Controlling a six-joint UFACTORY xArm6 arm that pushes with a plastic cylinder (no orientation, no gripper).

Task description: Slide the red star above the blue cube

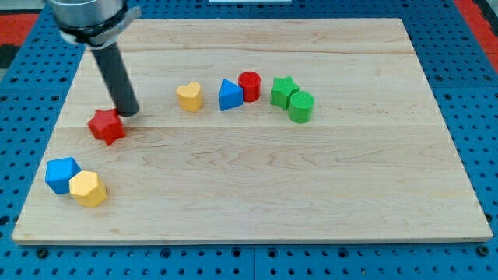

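The red star [106, 126] lies at the view's left on the wooden board [257, 155]. My tip [128, 113] stands just to the star's upper right, touching or almost touching it. The blue cube [61, 174] sits near the board's lower left corner, below and to the left of the star. A yellow hexagonal block [88, 188] touches the cube's lower right side.
A yellow heart [189, 96], a blue triangular block [229, 96] and a red cylinder [250, 85] sit in a row at the upper middle. A green star [283, 91] and a green cylinder [301, 106] lie to their right. A blue pegboard [482, 93] surrounds the board.
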